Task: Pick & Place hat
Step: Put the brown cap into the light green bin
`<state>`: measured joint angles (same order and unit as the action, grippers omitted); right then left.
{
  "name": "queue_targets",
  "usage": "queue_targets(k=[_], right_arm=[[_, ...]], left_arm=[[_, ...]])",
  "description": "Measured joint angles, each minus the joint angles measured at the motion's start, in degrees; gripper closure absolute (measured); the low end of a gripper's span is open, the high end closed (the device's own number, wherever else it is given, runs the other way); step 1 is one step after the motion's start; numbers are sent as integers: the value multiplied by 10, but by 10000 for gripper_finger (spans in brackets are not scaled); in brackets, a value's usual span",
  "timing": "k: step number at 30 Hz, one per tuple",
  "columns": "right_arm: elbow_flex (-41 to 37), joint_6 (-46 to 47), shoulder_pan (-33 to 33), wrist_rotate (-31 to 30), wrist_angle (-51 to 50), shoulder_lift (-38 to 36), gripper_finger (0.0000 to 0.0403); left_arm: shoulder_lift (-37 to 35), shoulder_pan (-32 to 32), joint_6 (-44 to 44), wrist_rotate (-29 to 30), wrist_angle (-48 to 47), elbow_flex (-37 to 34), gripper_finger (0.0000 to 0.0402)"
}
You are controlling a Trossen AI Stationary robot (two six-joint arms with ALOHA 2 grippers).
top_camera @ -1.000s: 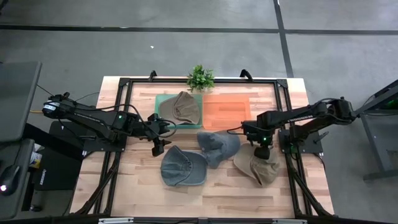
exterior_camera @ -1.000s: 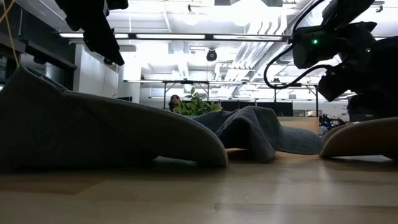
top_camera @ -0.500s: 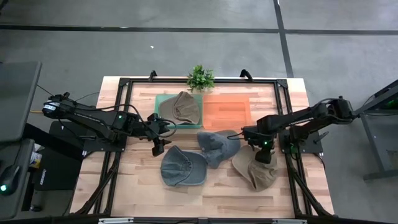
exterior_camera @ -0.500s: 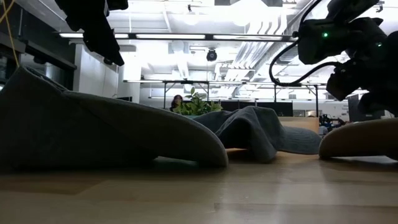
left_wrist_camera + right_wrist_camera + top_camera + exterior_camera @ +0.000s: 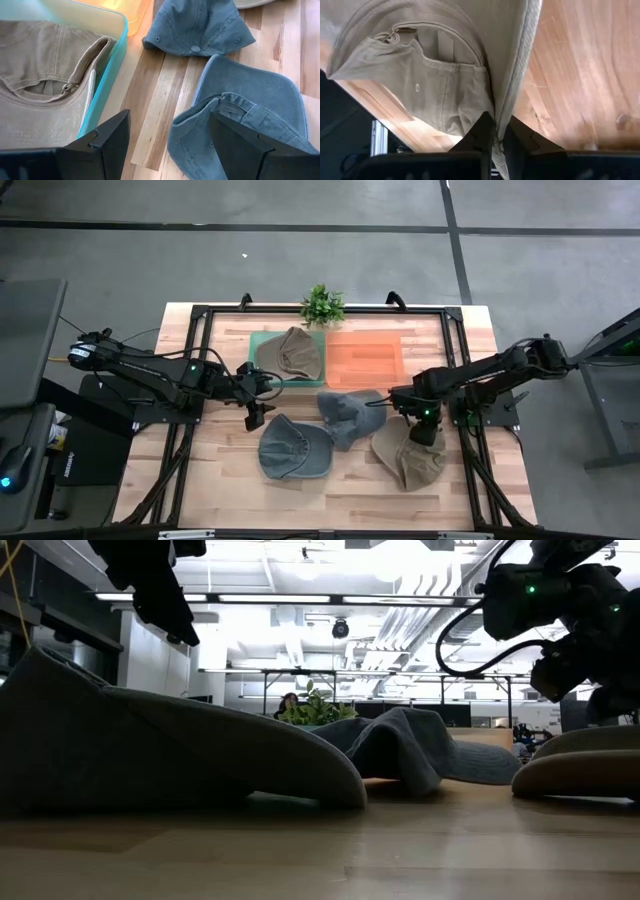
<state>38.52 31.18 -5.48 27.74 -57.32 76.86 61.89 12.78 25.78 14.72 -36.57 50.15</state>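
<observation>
Tan hat (image 5: 410, 458) lies diagonally, right gripper (image 5: 423, 427) pinching its brim.

hat (image 5: 290, 352) in left tray (image 5: 256, 345), three on table (image 5: 200, 480)

In the low view the big blue cap (image 5: 150, 750) fills the near side and runs off the picture's edge, hiding the counter behind it. The tan cap (image 5: 585, 772) is cut off too, and the right claw above it cannot be made out.
</observation>
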Motion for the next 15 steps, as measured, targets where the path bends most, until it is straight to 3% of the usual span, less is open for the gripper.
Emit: queue_targets(k=[9, 15], right_arm=[[24, -4, -4, 40, -17, 0, 386], [75, -43, -4, 35, -121, -1, 386]], left_arm=[[0, 0, 10, -5, 0, 0, 154], [0, 0, 15, -9, 0, 0, 154]])
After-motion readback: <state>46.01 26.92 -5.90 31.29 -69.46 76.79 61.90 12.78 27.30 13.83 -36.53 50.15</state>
